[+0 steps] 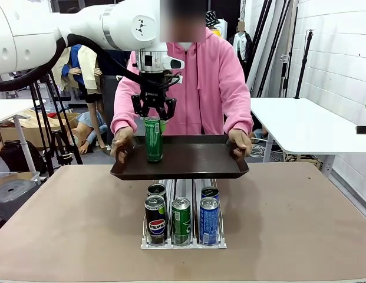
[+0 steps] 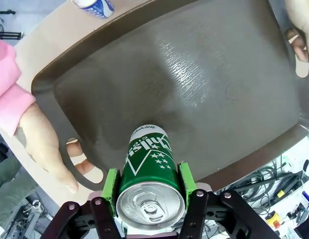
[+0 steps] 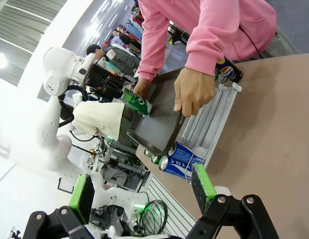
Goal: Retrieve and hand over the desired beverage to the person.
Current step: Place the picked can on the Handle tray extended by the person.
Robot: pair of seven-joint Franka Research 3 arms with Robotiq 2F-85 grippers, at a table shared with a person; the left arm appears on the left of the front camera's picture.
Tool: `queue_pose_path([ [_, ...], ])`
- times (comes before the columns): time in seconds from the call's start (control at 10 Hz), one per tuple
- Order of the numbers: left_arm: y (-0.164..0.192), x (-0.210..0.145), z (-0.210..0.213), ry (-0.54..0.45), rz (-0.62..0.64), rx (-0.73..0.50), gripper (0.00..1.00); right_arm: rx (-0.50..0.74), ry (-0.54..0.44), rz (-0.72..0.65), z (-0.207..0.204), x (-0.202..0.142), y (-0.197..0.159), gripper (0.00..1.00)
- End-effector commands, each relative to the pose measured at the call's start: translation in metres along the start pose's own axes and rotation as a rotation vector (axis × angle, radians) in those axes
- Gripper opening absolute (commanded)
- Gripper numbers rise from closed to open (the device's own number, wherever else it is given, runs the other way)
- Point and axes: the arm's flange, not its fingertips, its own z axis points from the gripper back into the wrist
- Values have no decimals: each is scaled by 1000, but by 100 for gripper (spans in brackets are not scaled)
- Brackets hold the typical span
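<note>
**Q:** What sits nearest on the table?

**A:** On the brown table (image 1: 300, 218) stands a white rack (image 1: 183, 243) with three lanes of upright cans. The front row has a Pepsi can (image 1: 155, 219), a green middle can (image 1: 181, 219) and a blue can (image 1: 208, 219). More cans stand behind them.

**Q:** And just past the rack?

**A:** A dark brown tray (image 1: 212, 162) is held level above the back of the rack. The person's hands (image 1: 121, 143) grip it, one on each short side.

**Q:** Where is the drink?

**A:** The green can (image 1: 153, 139) stands upright on the tray, toward the robot's left side. The left gripper (image 1: 153, 113) comes straight down over it. In the left wrist view its green pads (image 2: 110, 184) are clamped on either side of the can just below the silver top.

**Q:** What about the other arm?

**A:** In its own wrist view, the right gripper (image 3: 142, 191) has its fingers (image 3: 203, 183) spread wide apart.

**Q:** Who is at the far side?

**A:** The person (image 1: 206, 76), in a pink zip hoodie over a white shirt, faces the robot from behind the tray.
</note>
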Motion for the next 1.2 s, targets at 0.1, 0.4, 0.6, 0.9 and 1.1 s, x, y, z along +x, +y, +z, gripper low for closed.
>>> queue_pose_path([
  [0.1, 4, -13, -5, -12, 26, -3, 0, 16, 0, 6, 0, 0, 0, 100],
  [0.4, 7, -13, -4, -16, 30, -6, 10, 16, 0, 6, 0, 0, 0, 100],
  [0.6, 8, -13, -4, -18, 30, -6, 48, 16, 0, 6, 0, 0, 0, 100],
  [0.9, 9, -16, 6, -36, 31, -18, 100, 16, 0, 6, 0, 0, 0, 100],
  [1.1, 12, -21, 25, -68, 40, -18, 100, 16, 0, 6, 0, 0, 0, 100],
])
